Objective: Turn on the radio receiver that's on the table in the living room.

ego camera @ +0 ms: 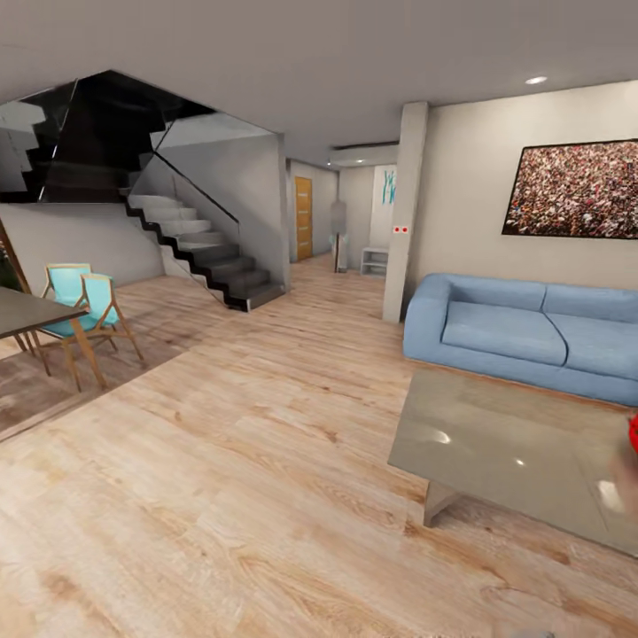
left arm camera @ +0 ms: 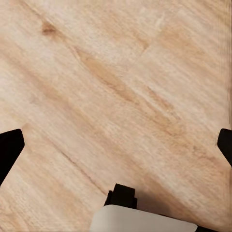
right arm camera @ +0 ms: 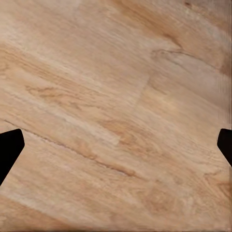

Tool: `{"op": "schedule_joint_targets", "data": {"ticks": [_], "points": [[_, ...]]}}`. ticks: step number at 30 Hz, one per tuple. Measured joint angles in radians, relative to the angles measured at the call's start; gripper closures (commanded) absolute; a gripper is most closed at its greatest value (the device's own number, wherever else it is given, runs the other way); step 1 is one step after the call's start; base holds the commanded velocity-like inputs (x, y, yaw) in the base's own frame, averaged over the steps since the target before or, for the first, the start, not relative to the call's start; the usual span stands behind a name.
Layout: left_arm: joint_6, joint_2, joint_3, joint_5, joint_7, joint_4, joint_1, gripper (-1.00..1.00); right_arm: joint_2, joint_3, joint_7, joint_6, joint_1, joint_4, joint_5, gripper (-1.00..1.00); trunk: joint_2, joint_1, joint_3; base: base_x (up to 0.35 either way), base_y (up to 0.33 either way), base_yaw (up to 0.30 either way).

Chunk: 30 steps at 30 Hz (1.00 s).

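Wood floor (ego camera: 221, 461) is stretching toward a blue sofa (ego camera: 523, 332). Just before it, the grey table (ego camera: 496, 443) is carrying the radio receiver (ego camera: 634, 432), a red sliver at the head view's right edge. Left hand (left arm camera: 116, 145) and right hand (right arm camera: 116, 145) are both hanging spread wide above bare planks.

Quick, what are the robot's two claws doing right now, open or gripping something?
Left gripper: open, holding nothing, wood floor beneath it.
Right gripper: open, holding nothing, also over the floor.
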Motion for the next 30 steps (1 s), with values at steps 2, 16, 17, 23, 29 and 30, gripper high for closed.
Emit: {"op": "schedule_joint_targets", "data": {"ticks": [2, 16, 17, 23, 29, 30], "points": [[0.0, 0.002, 0.0, 0.0, 0.0, 0.0, 0.0, -1.0, 0.001, 0.0, 0.0, 0.0, 0.0, 0.0, 0.0, -1.0, 0.0, 0.0, 0.0, 0.0, 0.0, -0.279], [0.0, 0.01, 0.0, 0.0, 0.001, 0.0, 0.0, -1.0, 0.0, 0.0, 0.0, -0.001, 0.0, 0.0, 0.0, -1.0, 0.0, 0.0, 0.0, 0.107, -0.042, -0.26], [0.0, 0.011, 0.0, 0.0, 0.001, 0.0, 0.0, -1.0, 0.0, 0.0, 0.0, -0.001, 0.0, 0.0, 0.0, -1.0, 0.0, 0.0, 0.0, 0.239, -0.182, -0.224], [0.001, 0.018, 0.0, 0.0, 0.002, 0.0, 0.0, -1.0, 0.0, 0.0, 0.0, 0.0, 0.0, 0.0, 0.0, -1.0, 0.0, 0.0, 0.0, 0.253, -0.219, -0.207], [0.0, 0.018, 0.0, 0.001, 0.002, 0.001, 0.0, -1.0, 0.001, 0.001, 0.0, 0.0, 0.0, 0.0, 0.0, -1.0, 0.0, 0.0, 0.0, 0.251, -0.246, -0.181], [0.0, 0.018, 0.0, 0.001, 0.002, 0.001, 0.0, -1.0, 0.0, 0.001, 0.0, 0.0, 0.0, 0.0, 0.0, -1.0, 0.0, 0.0, 0.0, 0.235, -0.262, -0.175]]}}
